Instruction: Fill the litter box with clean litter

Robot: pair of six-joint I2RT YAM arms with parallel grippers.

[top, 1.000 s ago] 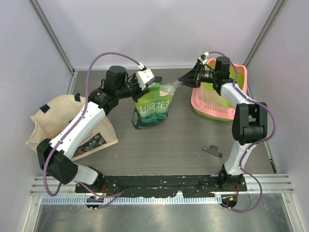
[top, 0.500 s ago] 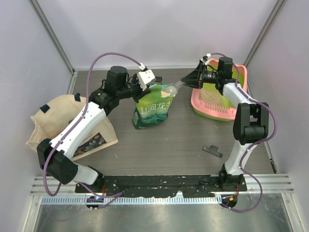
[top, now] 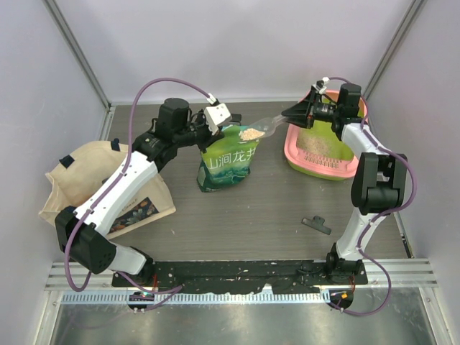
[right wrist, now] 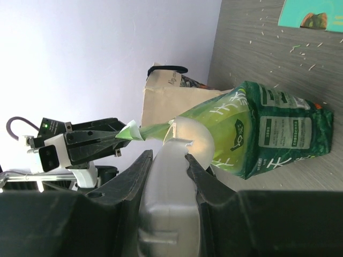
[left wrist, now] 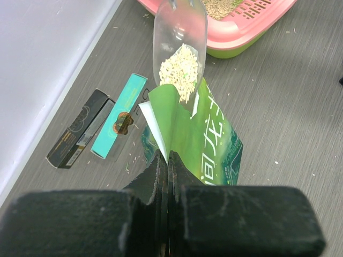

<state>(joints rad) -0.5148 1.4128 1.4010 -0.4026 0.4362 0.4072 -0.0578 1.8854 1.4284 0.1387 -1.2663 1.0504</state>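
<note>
Clear plastic scoop (left wrist: 179, 32), clamped in the right gripper (right wrist: 167, 155), carries sandy beige litter (left wrist: 179, 72); left gripper (left wrist: 167, 160) pinches the glossy green bag (left wrist: 214, 144) by its lip.

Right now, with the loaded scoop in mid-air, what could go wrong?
1. The scoop is at the mouth of the bag, with table to cross before the box; a tilt could spill litter short of the rim.
2. The left fingers pinch only the bag's thin top edge; a slip might let it slump.
</note>
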